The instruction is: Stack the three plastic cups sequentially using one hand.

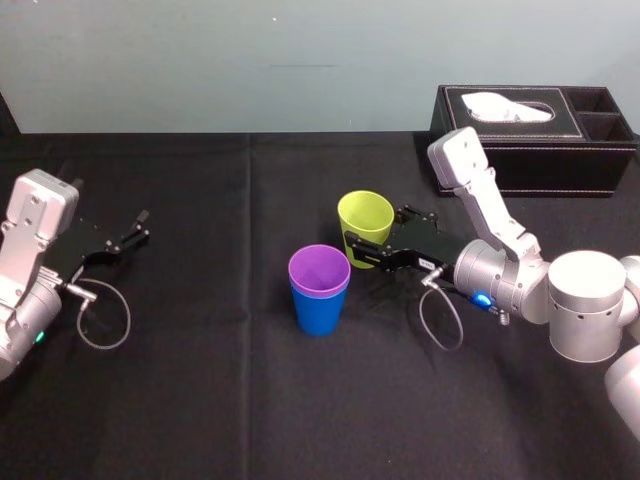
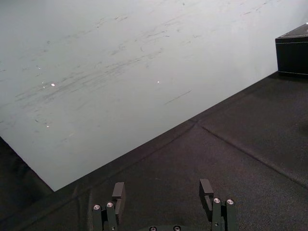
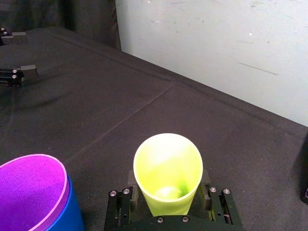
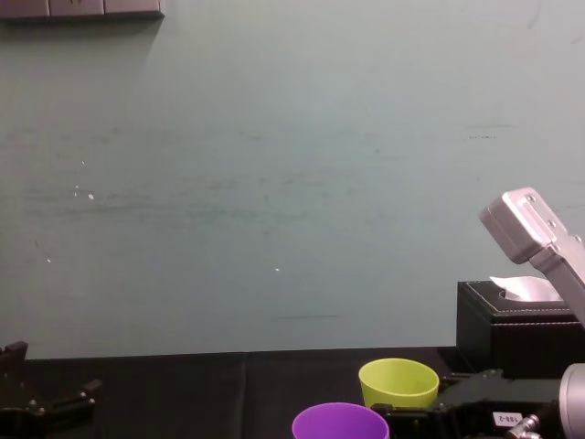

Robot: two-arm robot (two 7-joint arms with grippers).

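Between the right gripper's fingers, yellow-green cup upright; mouth up.

Lab-style test bench: black-clothed table, bare scuffed pale wall.

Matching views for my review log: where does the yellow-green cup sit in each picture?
Head view: yellow-green cup at centre, held in the right pincer, just beyond the purple cup.
Chest view: bottom edge, right of centre.
Right wrist view: lower centre, between the same pincer's jaws.
Left wrist view: parked left pincer faces the wall, away from the cup.
Shared landmark: black tissue box, far right.
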